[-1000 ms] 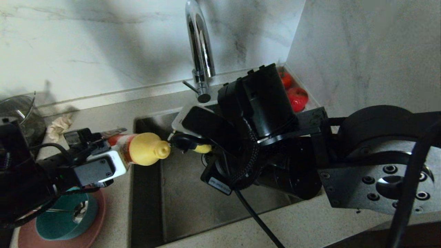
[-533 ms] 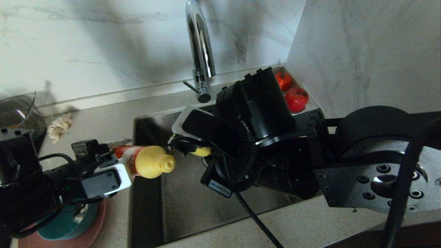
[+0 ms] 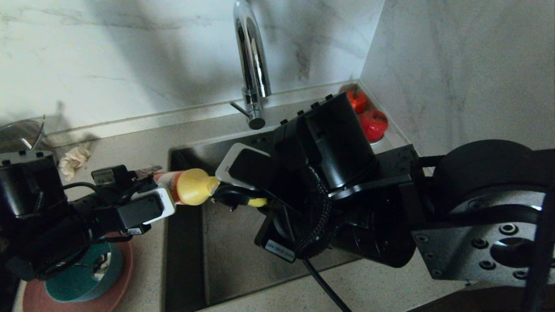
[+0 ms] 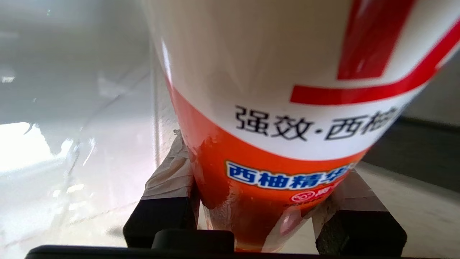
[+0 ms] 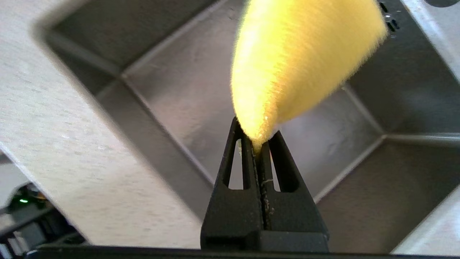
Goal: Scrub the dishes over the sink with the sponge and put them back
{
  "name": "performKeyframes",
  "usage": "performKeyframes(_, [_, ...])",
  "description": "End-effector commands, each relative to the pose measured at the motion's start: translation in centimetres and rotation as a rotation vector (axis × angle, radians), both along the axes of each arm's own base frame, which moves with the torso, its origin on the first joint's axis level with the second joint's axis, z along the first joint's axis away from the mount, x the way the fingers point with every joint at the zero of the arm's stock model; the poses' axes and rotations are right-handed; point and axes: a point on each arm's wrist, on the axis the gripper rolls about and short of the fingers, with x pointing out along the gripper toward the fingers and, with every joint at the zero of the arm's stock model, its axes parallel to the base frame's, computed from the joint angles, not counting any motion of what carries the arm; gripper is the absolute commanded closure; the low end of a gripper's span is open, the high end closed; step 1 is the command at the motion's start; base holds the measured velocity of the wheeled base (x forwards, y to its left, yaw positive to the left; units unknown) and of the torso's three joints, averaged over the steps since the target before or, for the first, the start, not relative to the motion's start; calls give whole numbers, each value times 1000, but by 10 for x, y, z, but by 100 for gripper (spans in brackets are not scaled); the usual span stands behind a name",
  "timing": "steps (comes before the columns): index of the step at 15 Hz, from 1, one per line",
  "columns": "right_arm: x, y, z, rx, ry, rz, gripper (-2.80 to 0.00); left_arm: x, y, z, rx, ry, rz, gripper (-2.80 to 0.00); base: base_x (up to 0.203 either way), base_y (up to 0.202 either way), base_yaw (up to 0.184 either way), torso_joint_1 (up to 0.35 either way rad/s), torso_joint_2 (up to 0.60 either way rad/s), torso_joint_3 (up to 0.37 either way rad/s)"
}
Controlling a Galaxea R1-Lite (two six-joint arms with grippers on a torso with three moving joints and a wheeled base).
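Over one sink [image 3: 243, 255]: left pincer [image 3: 162, 188] grips one bottle [image 3: 190, 186], right pincer [image 5: 259, 144] pinches one sponge [image 5: 298, 54].

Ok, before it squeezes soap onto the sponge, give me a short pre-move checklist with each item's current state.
1. Left gripper holds the detergent bottle firmly: ok, both fingers press its sides.
2. Right gripper holds the sponge: ok, pinched between closed fingers.
3. Sponge is over the sink: ok, the basin lies below it in the right wrist view.
4. Yellow cap points at the sponge: ok, the nozzle sits right beside it over the sink's left edge.
5. Cap is open for pouring: cannot tell.
6. Pink plate and teal bowl wait on the counter: ok, still stacked at the left; the spoon is not clearly visible.
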Motion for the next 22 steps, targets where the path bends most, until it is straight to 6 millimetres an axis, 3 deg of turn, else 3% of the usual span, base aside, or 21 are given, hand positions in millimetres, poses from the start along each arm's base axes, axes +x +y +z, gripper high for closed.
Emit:
performKeyframes(1, [-6, -1, 2, 11, 9, 3, 0, 11, -2, 3, -1, -11, 4, 0, 0, 0, 0, 0, 0, 0])
performKeyframes(5, [-10, -6, -6, -5, 33, 1, 0, 16, -2, 11, -24, -35, 10, 0, 0, 0, 0, 0, 0, 0])
performKeyframes(9, [-14, -6, -6, 21, 58, -11, 0, 28, -4, 6, -46, -107, -4, 0, 0, 0, 0, 0, 0, 0])
performKeyframes(13, [-15, -3, -9, 34, 73, -15, 0, 25, -5, -1, -34, -91, -35, 0, 0, 0, 0, 0, 0, 0])
performKeyframes(22, [-13, 0, -14, 57, 72, -22, 0, 32, -5, 19, -29, -209, -52, 0, 0, 0, 0, 0, 0, 0])
